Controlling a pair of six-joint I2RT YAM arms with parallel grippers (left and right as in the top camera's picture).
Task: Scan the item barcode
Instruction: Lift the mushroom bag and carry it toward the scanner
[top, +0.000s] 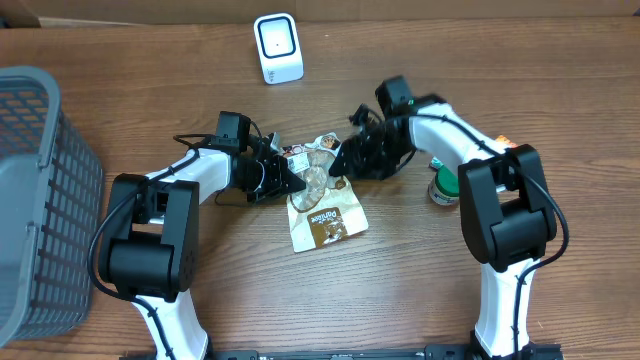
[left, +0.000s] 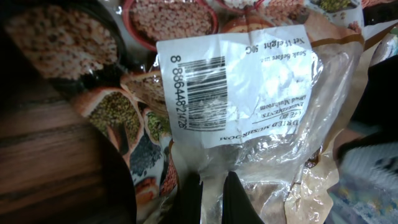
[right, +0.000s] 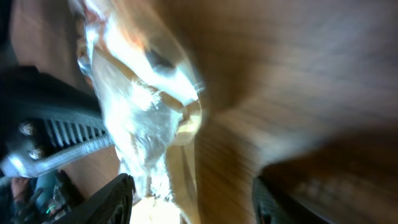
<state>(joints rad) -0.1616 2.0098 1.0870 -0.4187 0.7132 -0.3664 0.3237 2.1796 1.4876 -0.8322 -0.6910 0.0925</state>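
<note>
While left gripper (left: 211, 179) pinches the pouch (left: 249, 93) edge, right gripper (right: 191, 190) gapes around it.

I work on a brown wooden counter (top: 560, 80) whose long grain runs from side to side, softly and evenly lit, so the shadows on it stay faint and blurred at their edges. At my far left stands a grey mesh basket (top: 40, 200) with tall slatted walls, partly cut off by the frame, and a pale cardboard-coloured strip (top: 450, 8) runs along the counter's far edge. Up close in my wrist views, the same wood shows dark, streaked and out of focus.
</note>
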